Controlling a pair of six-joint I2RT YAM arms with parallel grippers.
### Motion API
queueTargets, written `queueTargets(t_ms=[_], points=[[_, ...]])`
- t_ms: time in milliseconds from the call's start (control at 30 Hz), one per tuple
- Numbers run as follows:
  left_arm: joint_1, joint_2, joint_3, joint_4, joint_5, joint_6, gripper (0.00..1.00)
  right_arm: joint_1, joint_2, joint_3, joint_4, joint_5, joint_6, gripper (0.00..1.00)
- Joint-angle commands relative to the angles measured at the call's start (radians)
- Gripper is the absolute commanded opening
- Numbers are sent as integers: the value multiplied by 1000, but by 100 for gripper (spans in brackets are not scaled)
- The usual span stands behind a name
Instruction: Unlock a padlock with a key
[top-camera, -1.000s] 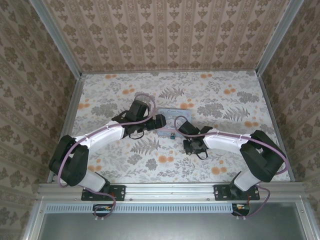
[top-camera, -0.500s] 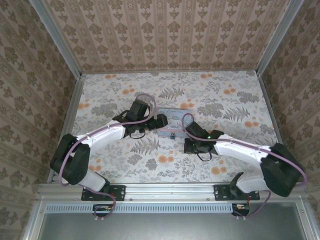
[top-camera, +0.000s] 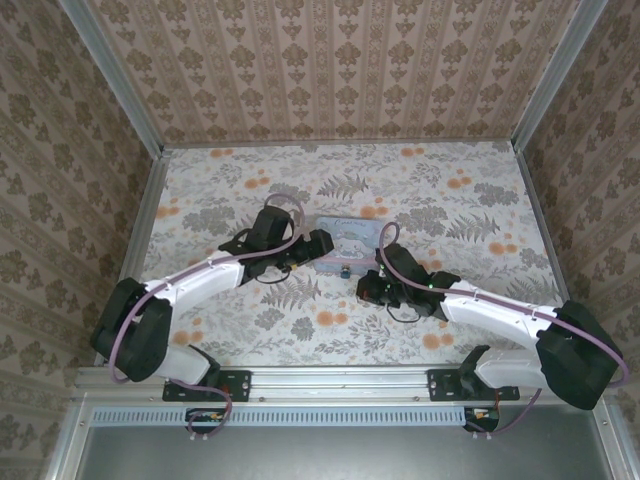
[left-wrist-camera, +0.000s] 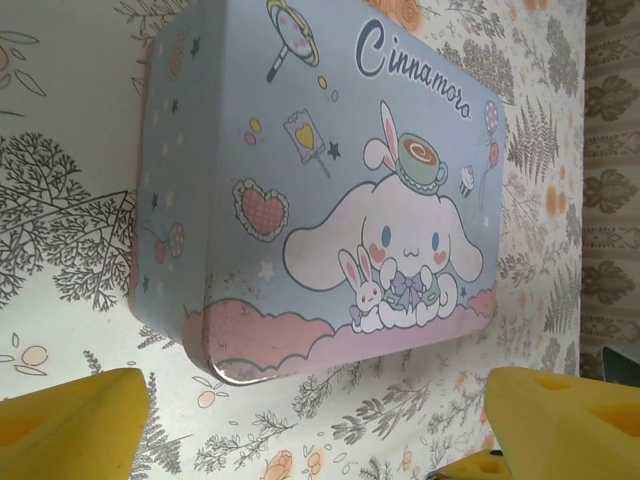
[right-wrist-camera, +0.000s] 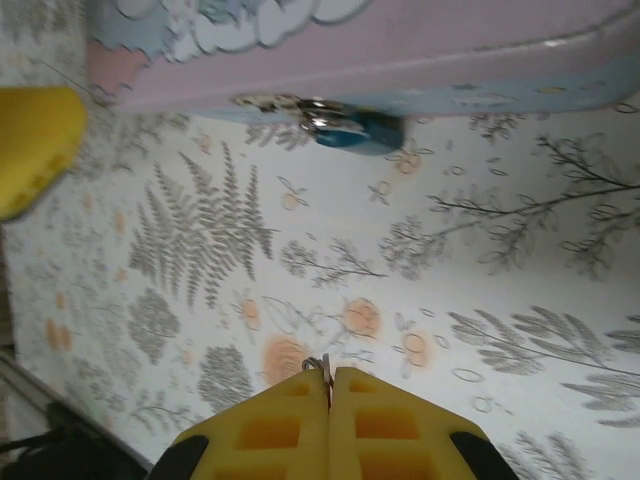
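Left pincer (left-wrist-camera: 316, 405) gapes wide before the tin (left-wrist-camera: 250, 150); right pincer (right-wrist-camera: 328, 378), clamped on a key (right-wrist-camera: 318, 364), faces the padlock (right-wrist-camera: 362, 131) at the tin's side.

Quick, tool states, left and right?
Left tool: open, holding nothing.
Right tool: closed on a small metal piece, apparently the key.

A pastel blue-and-pink cartoon tin (left-wrist-camera: 320, 190) lies flat on the desk (top-camera: 450, 200), lid up (a long-eared white puppy with a teacup on its head, "Cinnamoro" lettered above). The desk has a fern-and-orange-blossom print, and brown patterned walls (top-camera: 330, 60) enclose it on three sides.
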Motion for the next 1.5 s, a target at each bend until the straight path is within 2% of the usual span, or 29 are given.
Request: queueTargets(t_ms=[0, 133, 333, 667, 1033, 1333, 1467], points=[[-6, -23, -41, 129, 63, -99, 90, -16, -30, -7, 117, -19, 104, 0], [-9, -19, -82, 279, 121, -196, 76, -32, -26, 29, 162, 26, 160, 0], [-20, -43, -111, 403, 116, -294, 63, -52, 13, 67, 240, 112, 257, 0], [-39, -46, -114, 483, 92, -377, 53, -61, 95, 102, 395, 179, 401, 0], [-67, 4, -136, 555, 75, -408, 40, -62, 145, 133, 448, 168, 437, 0], [-73, 32, -134, 583, 68, -420, 38, -63, 154, 129, 461, 164, 443, 0], [-73, 38, -127, 583, 63, -416, 31, -64, 154, 124, 463, 162, 444, 0]])
